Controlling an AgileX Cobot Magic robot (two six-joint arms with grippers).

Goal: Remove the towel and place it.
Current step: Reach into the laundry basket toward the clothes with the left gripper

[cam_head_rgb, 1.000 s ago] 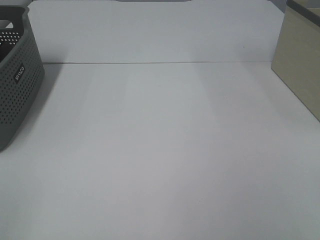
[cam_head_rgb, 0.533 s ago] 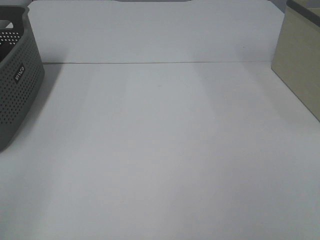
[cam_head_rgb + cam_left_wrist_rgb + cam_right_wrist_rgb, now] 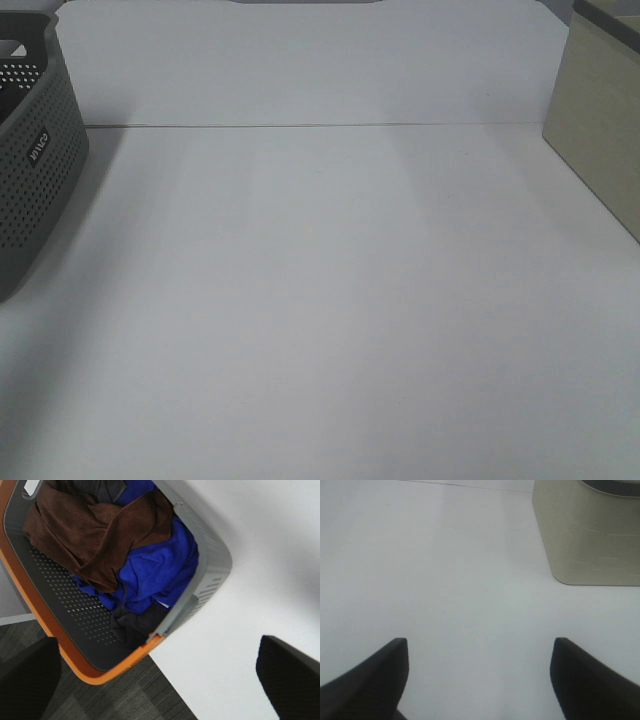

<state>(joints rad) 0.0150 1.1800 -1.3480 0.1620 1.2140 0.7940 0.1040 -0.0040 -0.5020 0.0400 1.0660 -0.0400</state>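
The dark brown towel (image 3: 95, 530) lies crumpled in the grey perforated basket (image 3: 212, 570), on top of a blue cloth (image 3: 160, 575) and a dark cloth (image 3: 135, 625). My left gripper (image 3: 160, 680) hangs open high above the basket's near corner, empty, its black fingers (image 3: 290, 675) far apart. My right gripper (image 3: 480, 680) is open and empty over the bare white table, with black fingertips (image 3: 375, 675) at both sides. In the exterior high view only the basket's side (image 3: 35, 190) shows at the far left; neither gripper shows there.
A beige box (image 3: 600, 130) stands at the table's right edge and also shows in the right wrist view (image 3: 590, 535). A thin seam crosses the white table (image 3: 320, 300). The basket has an orange outer rim (image 3: 65, 655) and overhangs grey floor (image 3: 125, 700).
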